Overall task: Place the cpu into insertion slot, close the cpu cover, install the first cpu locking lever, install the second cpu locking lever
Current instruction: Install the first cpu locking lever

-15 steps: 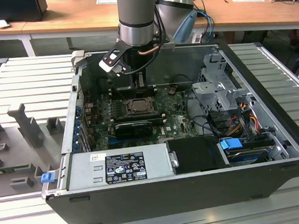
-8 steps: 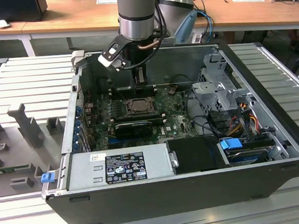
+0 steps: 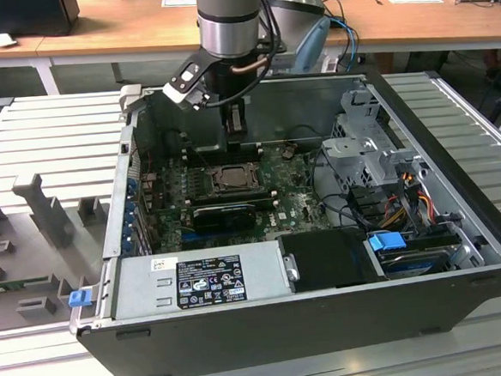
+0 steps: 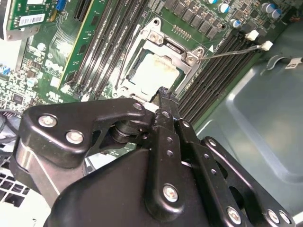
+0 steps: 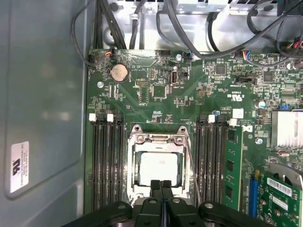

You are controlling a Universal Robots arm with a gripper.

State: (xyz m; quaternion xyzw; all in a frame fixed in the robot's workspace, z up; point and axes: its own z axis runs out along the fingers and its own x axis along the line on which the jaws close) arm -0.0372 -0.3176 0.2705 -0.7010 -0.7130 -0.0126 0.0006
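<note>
gripper: the gripper points down into the open computer case; its two black fingers are pressed together tip to tip, with nothing between them.
gripper's place: the tips sit over the near edge of the insertion slot, right at the border of the cpu (whether they touch it or hang just above cannot be told).
cpu: it lies flat inside the slot, pale metal top facing up, square with the rim.
cpu cover: the cpu cover lies down flat around the cpu, whose top shows through its square opening.
locking lever: a thin metal locking lever runs along one side of the slot, between it and a bank of memory slots; in the second wrist view its rod reaches out over those slots. i cannot tell if it is hooked down.
circuit board: the green circuit board rings the slot, with memory slots on both sides and a round coin battery well apart from the slot.
cables: black cables loop past the board's far edge.
exterior view: the arm comes down from above the case; a black graphics card sits just in front of the slot, and a grey power supply fills the near side.
table: the case rests on a ribbed metal table.
</note>
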